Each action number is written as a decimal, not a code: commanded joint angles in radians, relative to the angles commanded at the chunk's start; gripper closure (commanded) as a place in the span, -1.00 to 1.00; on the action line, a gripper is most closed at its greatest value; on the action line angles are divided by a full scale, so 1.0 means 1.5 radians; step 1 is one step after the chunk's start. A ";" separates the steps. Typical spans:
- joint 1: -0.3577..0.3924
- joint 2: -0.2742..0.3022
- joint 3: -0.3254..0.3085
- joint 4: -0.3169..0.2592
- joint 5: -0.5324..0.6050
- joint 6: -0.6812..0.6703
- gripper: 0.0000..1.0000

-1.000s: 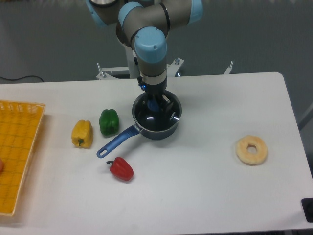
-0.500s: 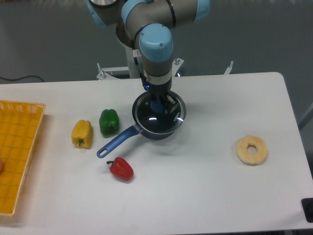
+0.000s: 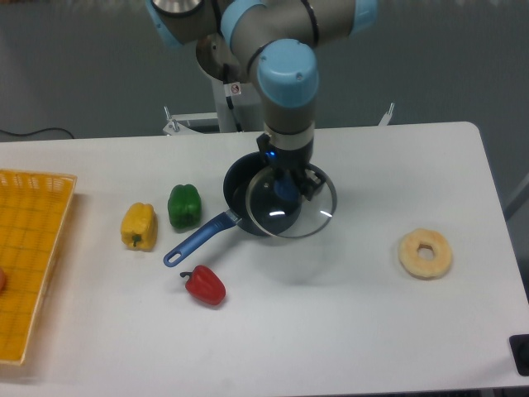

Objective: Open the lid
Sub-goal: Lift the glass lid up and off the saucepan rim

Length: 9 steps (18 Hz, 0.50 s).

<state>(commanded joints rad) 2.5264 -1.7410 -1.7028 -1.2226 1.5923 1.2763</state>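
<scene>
1. Now shifted to the right of where it was half a second ago and a full second ago: the pincer [image 3: 287, 188], carrying the lid [image 3: 291, 203] with it.
2. No longer sitting square on the saucepan [image 3: 248, 198]; lid now lifted off and displaced to the right, overlapping only the pan's right part, with the dark pan interior showing to the pincer's left.
3. Gripping the lid's blue knob [image 3: 285, 193]: pincer fingers closed on it from above.
4. Hanging directly beneath the pincer: the lid, seemingly clear of the white surface [image 3: 347, 314], casting a faint shadow below and slightly forward.
5. Looking round and clear, with a thin bright metal rim, glints on the glass at its right edge and centre, and the surface and pan visible through it.
6. Remaining where they were earlier, to the pincer's left: green pepper [image 3: 183, 206], yellow pepper [image 3: 139, 226] and, nearer the front, red pepper [image 3: 204, 285]; pan handle pointing towards them.
7. Lying well to the pincer's right: a doughnut [image 3: 426, 253]; far left, a yellow basket [image 3: 33, 248].
</scene>
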 joint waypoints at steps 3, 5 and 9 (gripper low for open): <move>0.013 -0.002 0.006 0.000 -0.016 0.002 -0.07; 0.014 -0.009 0.010 0.000 -0.016 0.002 -0.07; 0.019 -0.011 0.013 0.000 -0.016 0.002 -0.07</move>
<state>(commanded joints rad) 2.5556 -1.7579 -1.6828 -1.2226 1.5677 1.2793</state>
